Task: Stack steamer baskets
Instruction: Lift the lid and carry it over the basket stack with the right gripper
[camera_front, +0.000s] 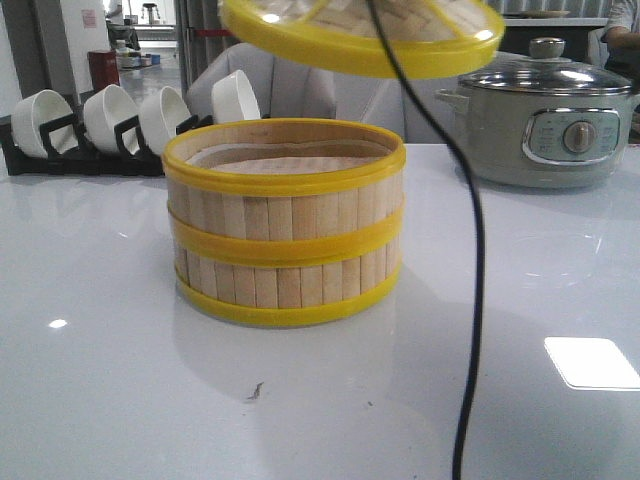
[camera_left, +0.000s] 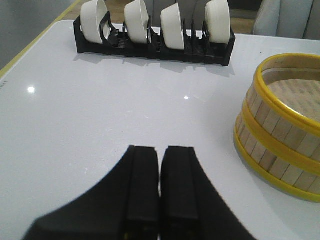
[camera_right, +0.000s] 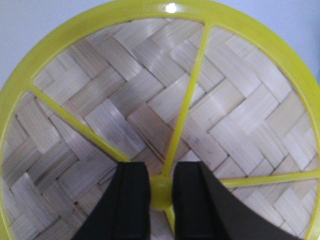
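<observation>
Front view first: the two steamer baskets (camera_front: 285, 235) are already one on top of the other, sitting mid-table on the white table (camera_front: 100, 330), rims lined up pretty neatly, pale liner visible inside the top one. Above them hangs the woven lid (camera_front: 365, 35), clear of the top rim and tilted a bit — you only see its top side and yellow edge. A black cable (camera_front: 478, 260) dangles down in front, just right of the stack. Back left there's a black rack (camera_front: 90, 155) with white bowls (camera_front: 110, 115) standing on edge, and back right a grey electric pot (camera_front: 545, 125) with a glass lid.

Left wrist view: the left gripper (camera_left: 159, 170) has its two black fingers pressed together with nothing between them, hovering over bare tabletop. The baskets are off to one side, well apart from it, and the bowl rack is at the far edge.

Right wrist view: the right gripper (camera_right: 161, 192) is clamped on the lid's yellow centre hub (where the ribs meet), one finger either side — the woven bamboo fills nearly the whole view, so the baskets aren't visible here.
</observation>
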